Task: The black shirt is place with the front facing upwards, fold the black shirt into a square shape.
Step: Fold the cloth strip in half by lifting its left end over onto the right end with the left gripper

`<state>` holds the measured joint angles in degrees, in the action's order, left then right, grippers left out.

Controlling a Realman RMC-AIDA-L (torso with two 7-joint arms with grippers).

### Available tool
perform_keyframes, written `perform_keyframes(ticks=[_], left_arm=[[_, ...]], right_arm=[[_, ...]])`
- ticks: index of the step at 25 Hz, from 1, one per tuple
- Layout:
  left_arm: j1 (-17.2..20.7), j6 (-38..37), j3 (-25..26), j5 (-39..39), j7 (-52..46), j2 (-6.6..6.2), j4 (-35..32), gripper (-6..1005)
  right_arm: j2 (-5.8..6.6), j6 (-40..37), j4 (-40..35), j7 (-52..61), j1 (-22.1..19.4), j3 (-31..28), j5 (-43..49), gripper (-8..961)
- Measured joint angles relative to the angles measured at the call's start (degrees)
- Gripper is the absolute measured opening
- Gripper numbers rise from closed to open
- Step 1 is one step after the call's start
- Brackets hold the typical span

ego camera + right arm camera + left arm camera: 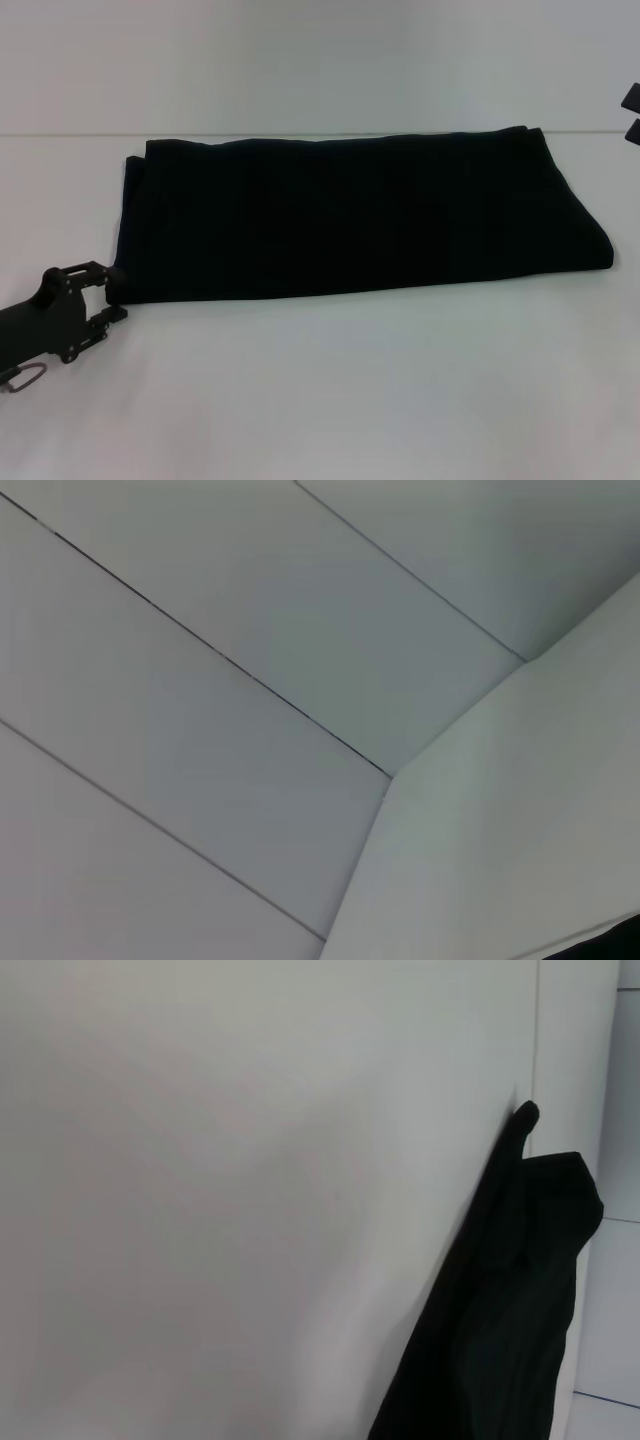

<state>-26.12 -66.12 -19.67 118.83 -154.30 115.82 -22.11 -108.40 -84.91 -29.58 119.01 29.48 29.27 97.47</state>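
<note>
Your left pincer sits part open at the near-left corner of the black shirt, folded into a wide band on the white surface; I cannot tell the right pincer's state.

One shirt lies on one table, folded into a single wide band, and no lettering or label shows. Two grippers are in view: the left gripper sits at the band's near-left corner, and the right gripper shows only as two dark tips, far across the shirt from the left one. The left wrist view shows the same single shirt.
</note>
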Motion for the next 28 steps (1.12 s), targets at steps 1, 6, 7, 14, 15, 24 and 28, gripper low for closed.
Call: perform_keyframes(ticks=[1,6,7,14,15,24,28], left_arm=[[-0.01,0.02,-0.01,0.0,0.0,-0.01,0.05,518],[-0.52,1.45,-0.02,0.01,-0.03,0.19,0.31,518],[-0.82,2.03,-0.04,0.01,-0.03,0.19,0.59,518],[-3.64,5.07,-2.01,-0.17,1.08,0.11,1.59,521],[-4.31,4.96,-1.95,-0.35,1.86,0.16,1.5,521],[-6.05,-1.26,-1.83,-3.39,7.35,-0.52,1.28,526],[-3.79,-0.73,-1.95,-2.6,6.2,-0.41,1.25,528]], right_arm=[[0.0,0.08,0.0,0.0,-0.03,0.0,0.0,915],[0.03,0.19,0.03,-0.03,-0.05,-0.01,0.0,915],[0.03,0.19,0.05,-0.05,-0.05,-0.01,0.0,915],[0.04,0.08,0.05,-0.08,-0.03,0.01,0.0,915],[0.04,-0.01,0.05,-0.1,-0.03,0.01,0.0,915],[-0.03,0.25,0.06,-0.38,-0.11,-0.01,0.0,915],[-0.05,0.31,0.06,-0.43,-0.21,-0.03,0.0,915]])
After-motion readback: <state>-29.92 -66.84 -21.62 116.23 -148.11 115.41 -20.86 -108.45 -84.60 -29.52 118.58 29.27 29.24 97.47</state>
